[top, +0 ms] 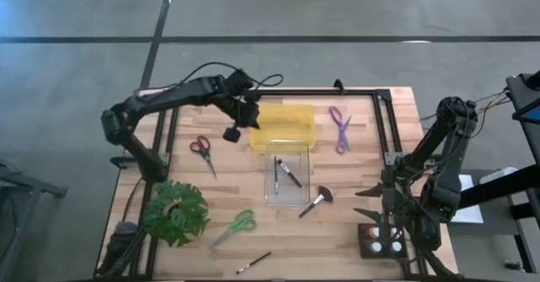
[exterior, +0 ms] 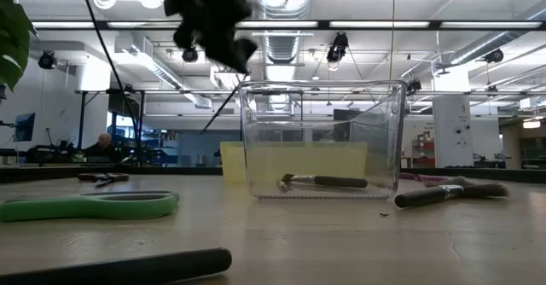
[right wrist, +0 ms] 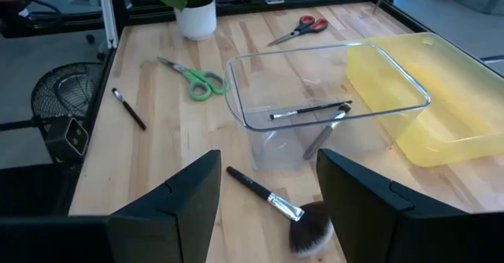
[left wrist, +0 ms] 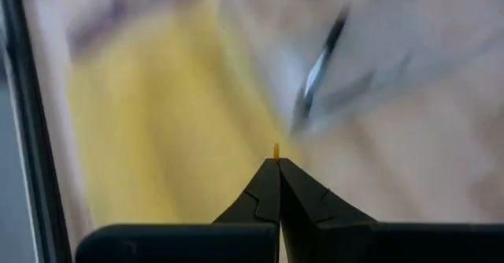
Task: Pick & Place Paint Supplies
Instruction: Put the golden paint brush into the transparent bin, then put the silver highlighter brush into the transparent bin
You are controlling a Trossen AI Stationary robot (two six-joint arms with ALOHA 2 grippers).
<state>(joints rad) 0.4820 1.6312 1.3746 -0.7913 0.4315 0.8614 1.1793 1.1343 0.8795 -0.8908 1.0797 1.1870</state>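
Brushes (right wrist: pixel 311 112) inside clear bin (right wrist: pixel 250 109); left wrist view perhaps blurred.

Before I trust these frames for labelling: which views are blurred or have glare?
Left wrist view: heavily smeared, only the shut left gripper sharp. Low view: bright ceiling lights behind the clear bin; near brush handle soft. High and right wrist views: clear.

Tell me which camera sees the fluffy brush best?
The right wrist view: the broad-headed brush lies close, bristles and handle plain, between that arm's fingers. The high view shows it small, beside the clear bin. The low view shows it side-on. The left wrist view misses it.
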